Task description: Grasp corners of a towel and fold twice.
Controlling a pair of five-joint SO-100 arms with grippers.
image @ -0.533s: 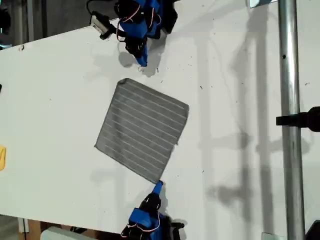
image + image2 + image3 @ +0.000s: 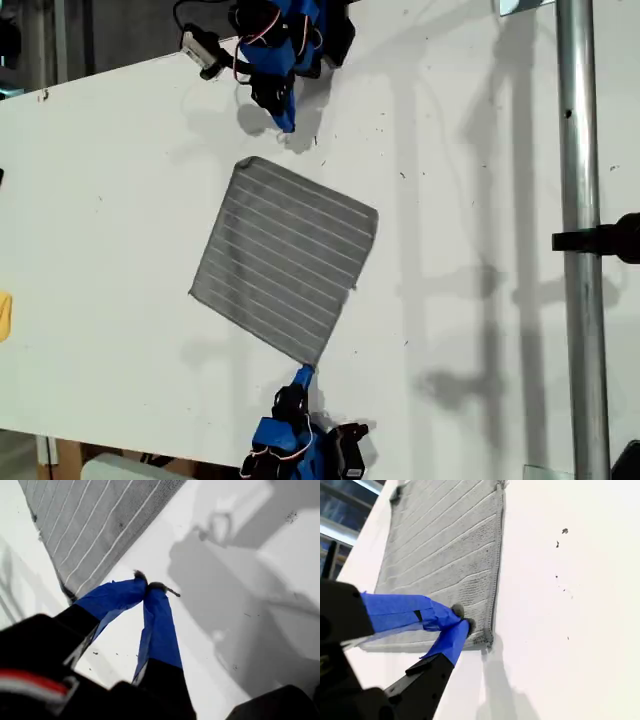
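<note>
The towel (image 2: pixel 285 260) lies flat and open on the white table (image 2: pixel 480 150), between my two grippers, with one corner turned toward each. It looks like thin, soft cloth, so I judge it light and limp: it will hang and bend from wherever it is pinched, and it may slide over the smooth table if it is pushed instead of lifted. The hemmed edge seems a little thicker, so the tip of a corner (image 2: pixel 486 639) is probably the best place to take hold, with one jaw under the hem. My second gripper (image 2: pixel 461 619) has its blue tips pressed together just beside this corner. In its wrist view they appear over the cloth, but I cannot tell whether they touch it or have any fabric between them, because the cloth there shows no lifted fold. My first gripper (image 2: pixel 150 586) also has its tips together, on nothing, over bare table; the nearest corner (image 2: pixel 70 592) is a little apart from it, to the side of its jaws. The under side of the towel is hidden, and dark shadows in front of my first gripper make the table there hard to read.
</note>
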